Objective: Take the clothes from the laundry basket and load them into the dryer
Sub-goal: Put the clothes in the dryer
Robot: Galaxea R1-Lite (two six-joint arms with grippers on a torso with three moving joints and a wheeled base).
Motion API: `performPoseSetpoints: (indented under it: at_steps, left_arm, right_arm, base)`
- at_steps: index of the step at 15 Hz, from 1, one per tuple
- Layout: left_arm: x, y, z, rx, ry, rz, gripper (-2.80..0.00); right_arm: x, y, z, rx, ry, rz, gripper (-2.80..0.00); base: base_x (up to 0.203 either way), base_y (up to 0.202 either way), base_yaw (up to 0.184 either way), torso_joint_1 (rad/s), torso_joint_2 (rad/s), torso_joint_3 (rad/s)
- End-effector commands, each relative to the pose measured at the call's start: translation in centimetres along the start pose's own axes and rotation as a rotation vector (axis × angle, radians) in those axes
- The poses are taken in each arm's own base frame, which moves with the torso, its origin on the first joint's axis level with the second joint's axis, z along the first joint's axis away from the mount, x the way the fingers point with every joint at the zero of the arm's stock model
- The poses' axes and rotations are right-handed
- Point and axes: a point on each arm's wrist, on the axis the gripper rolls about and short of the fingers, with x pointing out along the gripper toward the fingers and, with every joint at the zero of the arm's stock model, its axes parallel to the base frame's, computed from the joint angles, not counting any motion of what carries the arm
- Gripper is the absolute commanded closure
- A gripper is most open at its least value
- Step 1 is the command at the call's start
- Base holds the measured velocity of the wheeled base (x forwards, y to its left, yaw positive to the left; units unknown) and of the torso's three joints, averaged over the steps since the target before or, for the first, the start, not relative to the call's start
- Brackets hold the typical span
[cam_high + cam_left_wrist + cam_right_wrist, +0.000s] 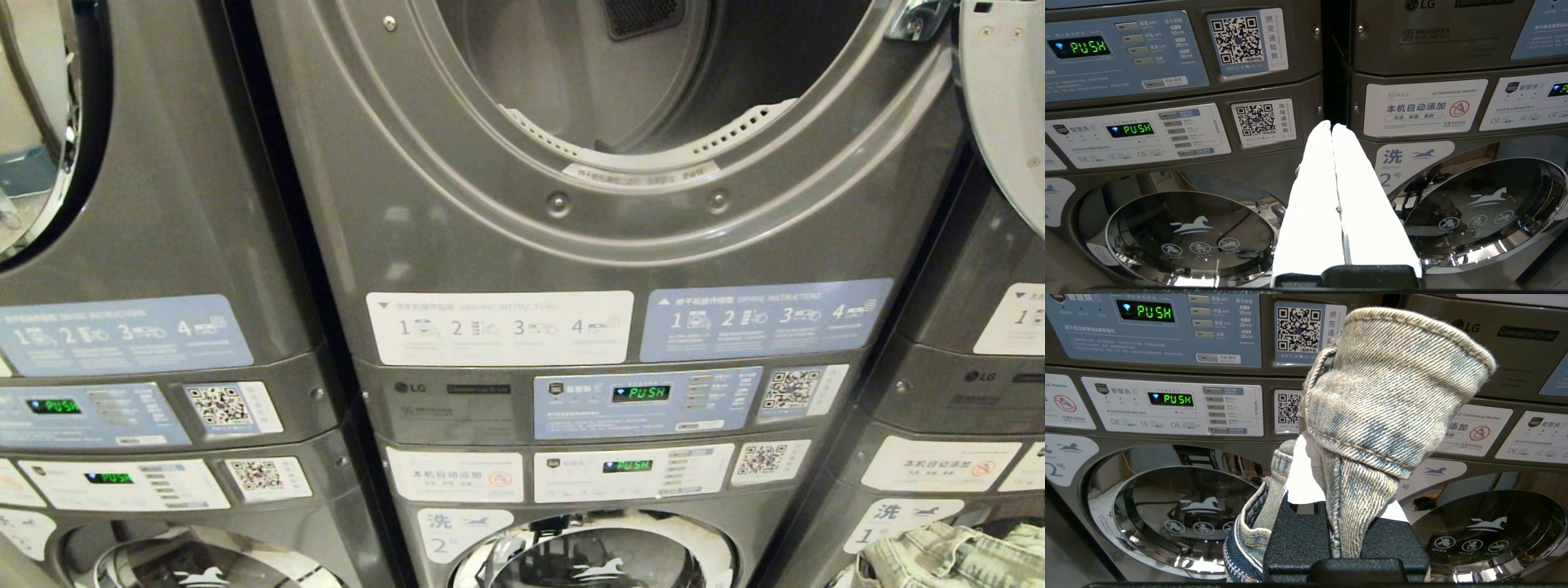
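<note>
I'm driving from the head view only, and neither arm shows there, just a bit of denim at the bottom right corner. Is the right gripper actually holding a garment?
Observer: Yes. In the right wrist view the right gripper is shut on a faded denim garment, which bunches up over its white fingers.
Operator: And the left gripper, is it carrying anything?
Observer: No. The left wrist view shows the left gripper shut, white fingertips pressed together, nothing between them.
Operator: What is the left one facing?
Observer: The gap between two stacked machines, with the closed glass door of washer number 2 to one side of its fingers.
</note>
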Motion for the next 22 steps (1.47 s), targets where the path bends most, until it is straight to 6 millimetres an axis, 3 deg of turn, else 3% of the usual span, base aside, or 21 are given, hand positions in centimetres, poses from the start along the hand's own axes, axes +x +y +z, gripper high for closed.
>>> performPoseSetpoints:
  at_steps: [1, 22]
  left_arm:
    - [-0.01, 0.0, 0.02, 0.001, -0.003, 0.001, 0.0]
    - [-0.01, 0.0, 0.02, -0.022, -0.003, 0.002, 0.0]
  right_arm:
    - [-0.01, 0.0, -0.01, 0.001, 0.0, 0.0, 0.0]
    - [-0.01, -0.01, -0.01, 0.025, 0.0, -0.004, 0.0]
  base:
    - [0.0, 0.0, 0.0, 0.08, -0.17, -0.084]
    - [0.0, 0.0, 0.0, 0.074, -0.14, -0.069]
